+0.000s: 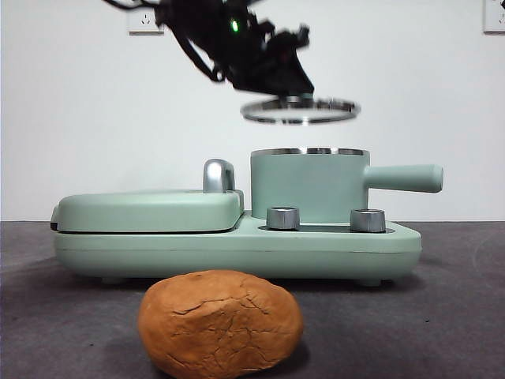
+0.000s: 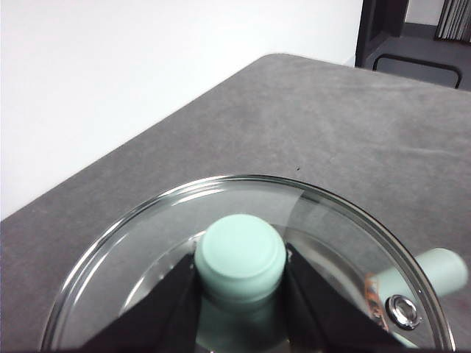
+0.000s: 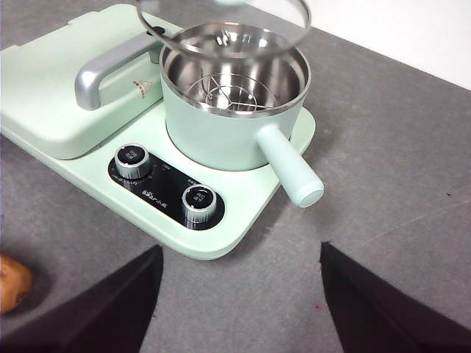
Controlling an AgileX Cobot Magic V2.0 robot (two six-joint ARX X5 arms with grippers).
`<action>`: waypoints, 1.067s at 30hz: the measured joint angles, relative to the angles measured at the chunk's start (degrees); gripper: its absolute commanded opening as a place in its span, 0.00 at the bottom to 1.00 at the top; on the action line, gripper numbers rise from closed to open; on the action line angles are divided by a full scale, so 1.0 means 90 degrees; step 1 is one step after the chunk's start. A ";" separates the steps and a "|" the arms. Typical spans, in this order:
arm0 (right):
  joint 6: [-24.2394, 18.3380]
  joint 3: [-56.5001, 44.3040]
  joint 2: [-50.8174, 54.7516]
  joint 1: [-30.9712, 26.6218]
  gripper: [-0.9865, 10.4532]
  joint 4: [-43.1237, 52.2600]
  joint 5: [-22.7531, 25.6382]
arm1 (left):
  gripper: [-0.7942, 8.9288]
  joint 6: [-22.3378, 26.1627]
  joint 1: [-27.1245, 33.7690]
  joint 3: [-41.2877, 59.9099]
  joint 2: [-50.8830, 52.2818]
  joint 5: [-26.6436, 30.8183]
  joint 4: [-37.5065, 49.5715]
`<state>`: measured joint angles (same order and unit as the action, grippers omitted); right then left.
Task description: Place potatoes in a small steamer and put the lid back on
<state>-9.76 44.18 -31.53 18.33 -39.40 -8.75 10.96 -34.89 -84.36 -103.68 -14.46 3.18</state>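
Lid (image 1: 300, 110) hanging in the air above the steamer (image 1: 308, 185), clear of its steel rim, pinched by the mint knob (image 2: 240, 259) between the two black jaws of the left tool (image 2: 240, 294). Showing also at the far edge of the right wrist view, glass disc (image 3: 221, 26) overlapping the mouth of the pot (image 3: 228, 125) without touching it. Sitting open on the right half of the mint cooker base (image 1: 237, 249), wire rack (image 3: 228, 92) visible inside, straight handle (image 3: 291, 165) sticking out sideways over the base edge. Lying flat on the left half, griddle cover (image 1: 150, 209) with its chrome handle (image 3: 110, 73). Standing side by side at the front of the base, two steel dials (image 3: 131, 160) (image 3: 199, 203). Resting on the grey bench (image 1: 442, 316) in front of the cooker, well apart from the pot, potato (image 1: 220, 322), orange-brown and cracked, showing only as a sliver at the edge of the right wrist view. Hovering high over the bench near the front of the cooker, right tool (image 3: 239, 294) with jaws spread wide and gripping nothing.
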 measured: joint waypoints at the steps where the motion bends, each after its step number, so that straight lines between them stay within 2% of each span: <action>1: 0.0000 0.0000 0.0000 0.0000 0.38 0.0000 0.0000 | 0.10 0.0000 0.0000 0.0000 0.0100 0.0000 -0.0172; 7: 0.0000 0.0000 0.0000 0.0000 0.38 0.0000 -0.0010 | 0.10 -0.0012 0.0000 0.0000 0.0631 0.0000 -0.1486; 11: 0.0000 0.0000 0.0000 0.0000 0.38 -0.0007 -0.0012 | 0.10 -0.0029 0.0000 0.0000 0.1073 0.0002 -0.1999; 21: -0.0002 0.0000 -0.0032 0.0408 0.38 -0.0027 -0.0022 | 0.10 -0.0148 0.0027 0.0423 0.2161 0.0119 -0.2285; 32: -0.0187 0.0000 -0.0809 0.1316 0.39 -0.0022 -0.0095 | 0.10 -0.0294 0.0415 0.2120 0.3514 0.0359 -0.2390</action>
<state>-11.44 44.18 -38.81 30.17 -39.59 -9.61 8.32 -31.16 -65.28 -72.05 -11.22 -18.33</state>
